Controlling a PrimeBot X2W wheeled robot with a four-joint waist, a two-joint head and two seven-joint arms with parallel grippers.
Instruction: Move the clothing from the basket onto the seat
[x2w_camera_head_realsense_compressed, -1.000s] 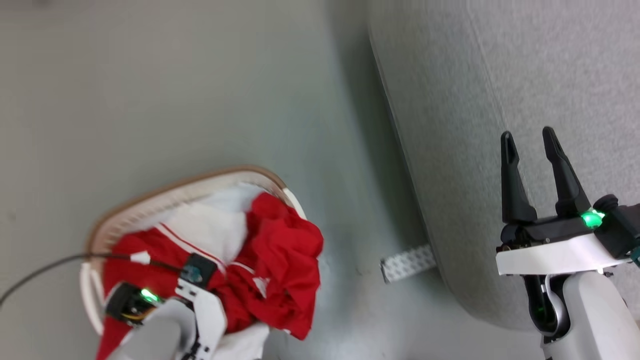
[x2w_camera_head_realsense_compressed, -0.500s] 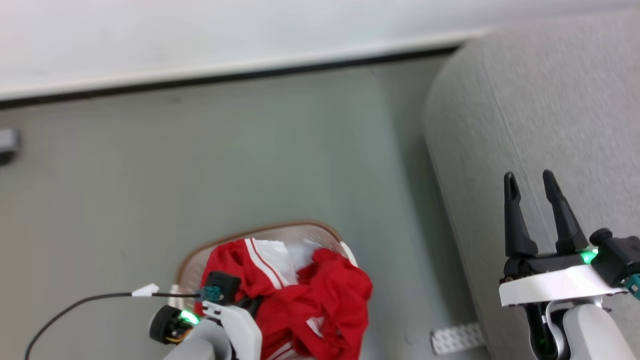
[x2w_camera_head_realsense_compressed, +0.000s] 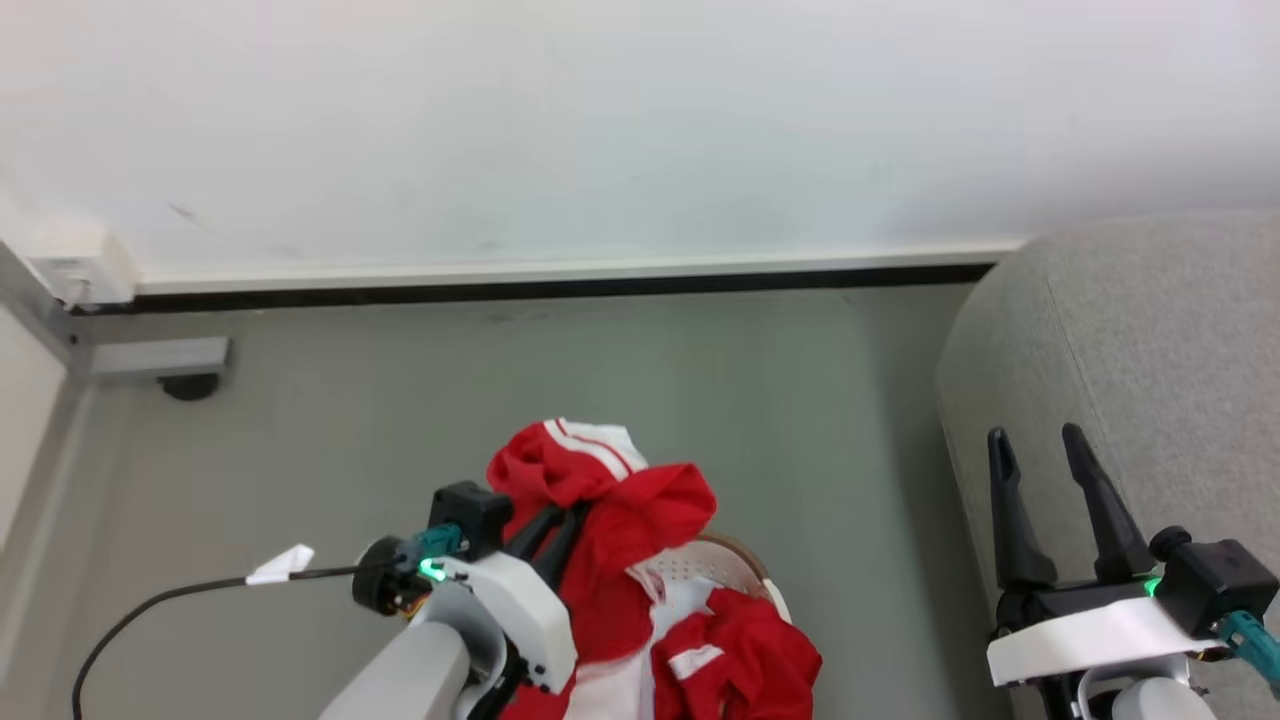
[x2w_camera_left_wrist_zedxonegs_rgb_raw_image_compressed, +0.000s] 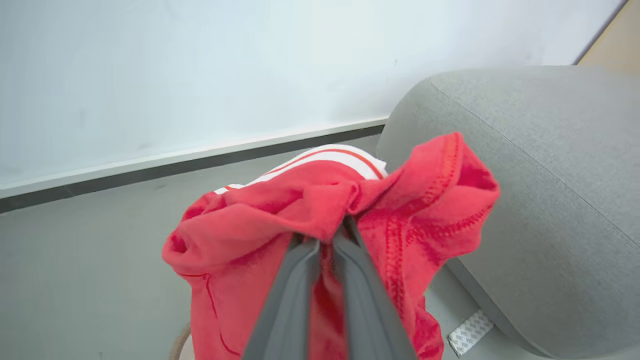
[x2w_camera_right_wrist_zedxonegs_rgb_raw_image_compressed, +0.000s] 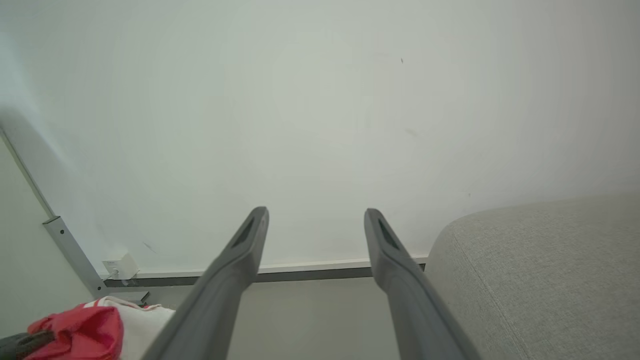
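My left gripper (x2w_camera_head_realsense_compressed: 560, 522) is shut on the red clothing (x2w_camera_head_realsense_compressed: 610, 500) and holds the bunch up above the basket (x2w_camera_head_realsense_compressed: 748, 562), whose perforated wall and brown rim peek out behind the cloth. White striped trim shows at the top of the lifted bunch. More red and white fabric (x2w_camera_head_realsense_compressed: 740, 660) hangs down over the basket. In the left wrist view the fingers (x2w_camera_left_wrist_zedxonegs_rgb_raw_image_compressed: 295, 285) pinch a fold of the clothing (x2w_camera_left_wrist_zedxonegs_rgb_raw_image_compressed: 410, 210) with the grey seat (x2w_camera_left_wrist_zedxonegs_rgb_raw_image_compressed: 550, 175) just to the right. My right gripper (x2w_camera_head_realsense_compressed: 1035, 433) is open over the seat's edge (x2w_camera_head_realsense_compressed: 1150, 340), with nothing between its fingers (x2w_camera_right_wrist_zedxonegs_rgb_raw_image_compressed: 316, 212).
A white wall with a dark baseboard (x2w_camera_head_realsense_compressed: 560, 290) runs across the back. A metal frame foot (x2w_camera_head_realsense_compressed: 160, 360) stands at the far left. A black cable with a white tag (x2w_camera_head_realsense_compressed: 280, 565) trails from my left wrist. A white perforated strip (x2w_camera_left_wrist_zedxonegs_rgb_raw_image_compressed: 467, 332) lies on the floor by the seat.
The camera has tilted up, bringing the wall into view. My left gripper has risen with the red clothing, pulling it up out of the basket. The right gripper stays open.
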